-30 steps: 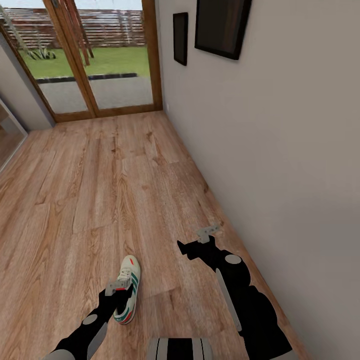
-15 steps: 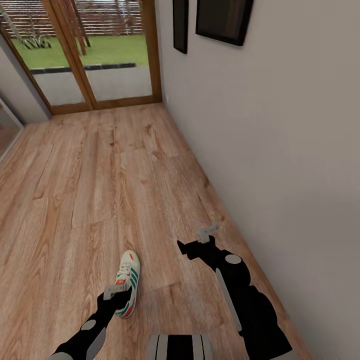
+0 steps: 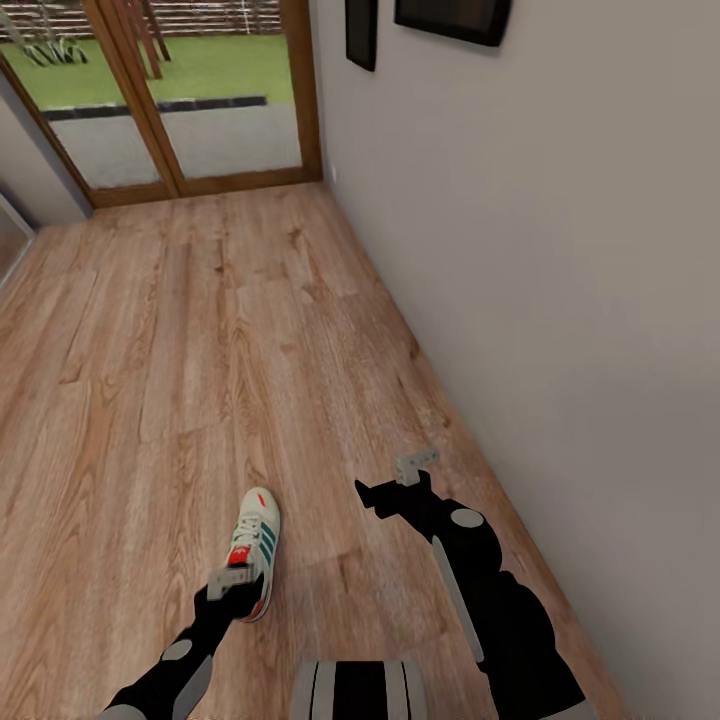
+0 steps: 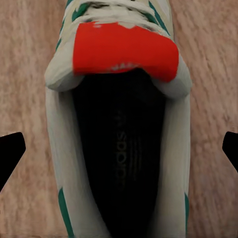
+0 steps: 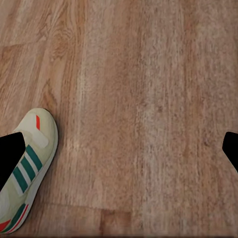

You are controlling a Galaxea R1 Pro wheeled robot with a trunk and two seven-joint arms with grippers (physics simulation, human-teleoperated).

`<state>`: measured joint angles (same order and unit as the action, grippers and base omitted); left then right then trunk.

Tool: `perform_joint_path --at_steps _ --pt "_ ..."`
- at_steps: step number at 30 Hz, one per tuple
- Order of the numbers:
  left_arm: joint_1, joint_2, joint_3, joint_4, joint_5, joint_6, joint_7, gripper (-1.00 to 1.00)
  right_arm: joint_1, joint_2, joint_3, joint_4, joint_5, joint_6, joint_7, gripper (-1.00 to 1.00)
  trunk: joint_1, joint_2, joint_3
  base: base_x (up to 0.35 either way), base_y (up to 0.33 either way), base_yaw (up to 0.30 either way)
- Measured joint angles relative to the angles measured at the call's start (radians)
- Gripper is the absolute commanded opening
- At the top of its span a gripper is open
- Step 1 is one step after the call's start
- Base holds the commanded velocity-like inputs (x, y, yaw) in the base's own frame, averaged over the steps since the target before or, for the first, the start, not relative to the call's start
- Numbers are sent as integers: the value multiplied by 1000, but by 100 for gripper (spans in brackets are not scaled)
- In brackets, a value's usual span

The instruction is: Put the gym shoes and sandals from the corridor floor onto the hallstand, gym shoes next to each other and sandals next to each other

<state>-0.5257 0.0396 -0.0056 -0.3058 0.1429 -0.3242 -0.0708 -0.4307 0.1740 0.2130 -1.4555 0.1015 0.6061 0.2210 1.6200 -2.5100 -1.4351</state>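
Left gripper (image 3: pixel 232 580) poised over one gym shoe (image 3: pixel 254 545)

The shoe lies near left on the floor (image 3: pixel 200 350); the left jaws spread wide over its heel, not yet gripping. The next move calls for lowering and closing. The right gripper (image 3: pixel 397 485) hangs open and empty. Since a second ago the left gripper has drawn back toward the heel.

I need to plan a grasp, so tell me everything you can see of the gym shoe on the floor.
The gym shoe is a white lace-up sneaker with green side stripes, a red-orange tongue label and a dark insole. It rests upright, sole down, on the corridor floor, toe pointing away from the robot. The left gripper hangs over its heel end, open, fingertips to either side of the shoe opening in the left wrist view; contact cannot be told.
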Motion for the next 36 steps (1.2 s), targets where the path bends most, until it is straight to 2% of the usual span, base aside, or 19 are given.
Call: perform_joint_path --at_steps 5,18,27,36 --pt "0 0 0 0 0 0 0 100 0 0 0 0 0 0 0 100 2 -1 -25 0 0 0" --pt "0 0 0 0 0 0 0 100 0 0 -1 -1 0 0 0 100 2 -1 -41 0 0 0" --pt "0 0 0 1 0 0 0 100 0 0 -1 -2 0 0 0 100 6 -3 -77 0 0 0" --pt "0 0 0 1 0 0 0 100 0 0 -1 -2 0 0 0 100 6 -3 -78 0 0 0"
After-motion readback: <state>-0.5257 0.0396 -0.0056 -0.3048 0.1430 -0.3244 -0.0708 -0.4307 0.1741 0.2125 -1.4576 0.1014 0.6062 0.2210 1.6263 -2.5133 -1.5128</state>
